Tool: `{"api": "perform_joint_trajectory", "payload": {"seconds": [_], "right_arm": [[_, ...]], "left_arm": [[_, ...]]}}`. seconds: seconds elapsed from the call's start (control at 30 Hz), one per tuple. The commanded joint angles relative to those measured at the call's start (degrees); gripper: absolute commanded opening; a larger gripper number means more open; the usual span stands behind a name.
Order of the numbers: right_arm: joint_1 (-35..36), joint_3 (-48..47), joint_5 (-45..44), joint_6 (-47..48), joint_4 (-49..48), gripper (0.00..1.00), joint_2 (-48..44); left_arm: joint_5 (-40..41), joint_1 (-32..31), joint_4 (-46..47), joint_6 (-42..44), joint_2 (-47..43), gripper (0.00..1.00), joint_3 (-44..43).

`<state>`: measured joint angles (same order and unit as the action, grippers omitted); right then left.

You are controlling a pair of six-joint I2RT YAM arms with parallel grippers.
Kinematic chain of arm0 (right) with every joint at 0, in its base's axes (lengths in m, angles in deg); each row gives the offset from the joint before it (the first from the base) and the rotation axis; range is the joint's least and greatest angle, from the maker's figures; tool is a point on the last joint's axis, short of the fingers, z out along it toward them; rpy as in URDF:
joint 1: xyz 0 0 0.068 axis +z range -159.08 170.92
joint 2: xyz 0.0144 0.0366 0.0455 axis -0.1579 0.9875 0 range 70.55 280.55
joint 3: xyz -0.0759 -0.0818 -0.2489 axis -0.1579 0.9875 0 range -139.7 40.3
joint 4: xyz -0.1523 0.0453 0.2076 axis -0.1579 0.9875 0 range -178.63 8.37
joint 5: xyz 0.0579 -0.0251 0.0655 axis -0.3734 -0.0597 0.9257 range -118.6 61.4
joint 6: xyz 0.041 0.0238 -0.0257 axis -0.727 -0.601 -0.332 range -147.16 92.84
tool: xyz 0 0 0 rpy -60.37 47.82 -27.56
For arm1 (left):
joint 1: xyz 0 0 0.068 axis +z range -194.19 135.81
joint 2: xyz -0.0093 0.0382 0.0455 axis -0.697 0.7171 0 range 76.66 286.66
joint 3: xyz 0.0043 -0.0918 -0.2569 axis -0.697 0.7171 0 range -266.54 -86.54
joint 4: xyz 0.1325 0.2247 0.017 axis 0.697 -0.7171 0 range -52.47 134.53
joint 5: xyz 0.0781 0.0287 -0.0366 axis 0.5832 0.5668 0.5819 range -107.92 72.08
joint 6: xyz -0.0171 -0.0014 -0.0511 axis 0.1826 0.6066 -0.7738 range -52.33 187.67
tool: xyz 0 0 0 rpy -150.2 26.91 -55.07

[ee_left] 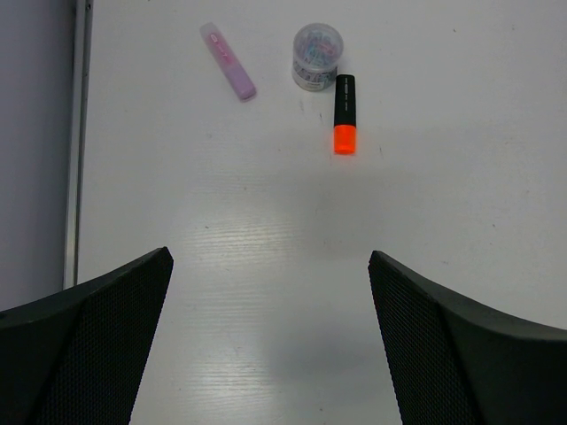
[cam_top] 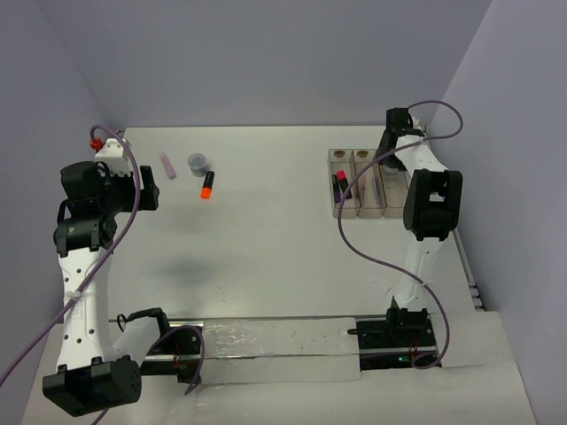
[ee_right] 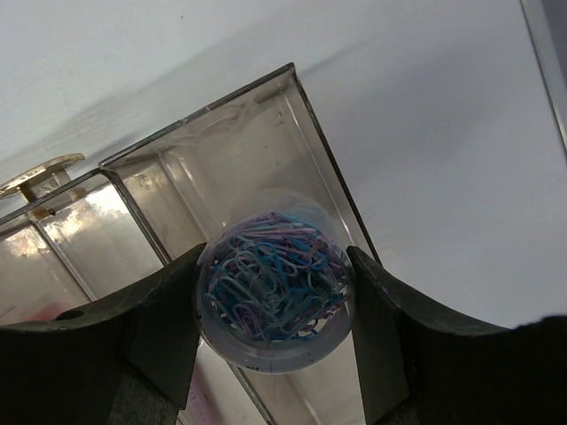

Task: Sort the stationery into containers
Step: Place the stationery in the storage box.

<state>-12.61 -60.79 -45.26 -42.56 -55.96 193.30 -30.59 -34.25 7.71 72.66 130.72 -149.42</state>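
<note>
Clear pot (ee_right: 273, 288), held in right gripper (ee_right: 273, 305) (bins (ee_right: 257, 159) just beyond)

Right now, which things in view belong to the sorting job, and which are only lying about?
Job: orange highlighter, pale pink highlighter, paper-clip pot on the table, second paper-clip pot in the right jaws, clear three-part bin, purple and pink highlighters inside it.
Not job: purple cables, metal base plate.

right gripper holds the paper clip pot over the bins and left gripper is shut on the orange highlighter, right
No: the left wrist view shows the left gripper open, with the orange highlighter lying on the table ahead. The right gripper does hold the paper clip pot over the bins.
</note>
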Motion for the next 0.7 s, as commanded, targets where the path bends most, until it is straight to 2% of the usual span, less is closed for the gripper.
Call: {"api": "perform_joint_trajectory", "payload": {"seconds": [0.0, 0.03, 0.1, 0.17, 0.3, 0.4, 0.67], "right_arm": [[-0.25, -1.09, 0.05, -0.16, -1.17, 0.23, -0.58], [-0.25, -1.31, 0.42, -0.16, -1.01, 0.32, -0.56], [-0.25, -1.53, 0.71, -0.16, -0.73, 0.38, -0.35], [-0.25, -1.87, 0.85, -0.16, -0.49, 0.48, -0.22], [-0.25, -2.23, 1.01, -0.16, -0.24, 0.51, -0.23], [-0.25, -2.38, 0.93, -0.27, -0.07, 0.59, -0.31], [-0.36, -2.99, 1.37, -0.54, 0.13, 0.62, -1.22]], "left_arm": [[-0.82, 0.46, 2.12, 0.19, -0.26, 0.99, -0.05], [-0.96, 0.52, 2.19, 0.2, -0.18, 0.99, -0.06], [-0.96, 0.52, 2.19, 0.27, -0.11, 0.99, -0.13], [-0.97, 0.53, 2.1, 0.36, -0.16, 0.99, -0.15], [-1.22, 0.53, 2.05, 0.33, -0.05, 0.99, -0.27], [-1.31, 0.53, 2.07, 0.37, -0.01, 0.99, -0.31], [-1.57, 0.53, 1.9, 0.37, -0.1, 0.99, -0.34]]}}
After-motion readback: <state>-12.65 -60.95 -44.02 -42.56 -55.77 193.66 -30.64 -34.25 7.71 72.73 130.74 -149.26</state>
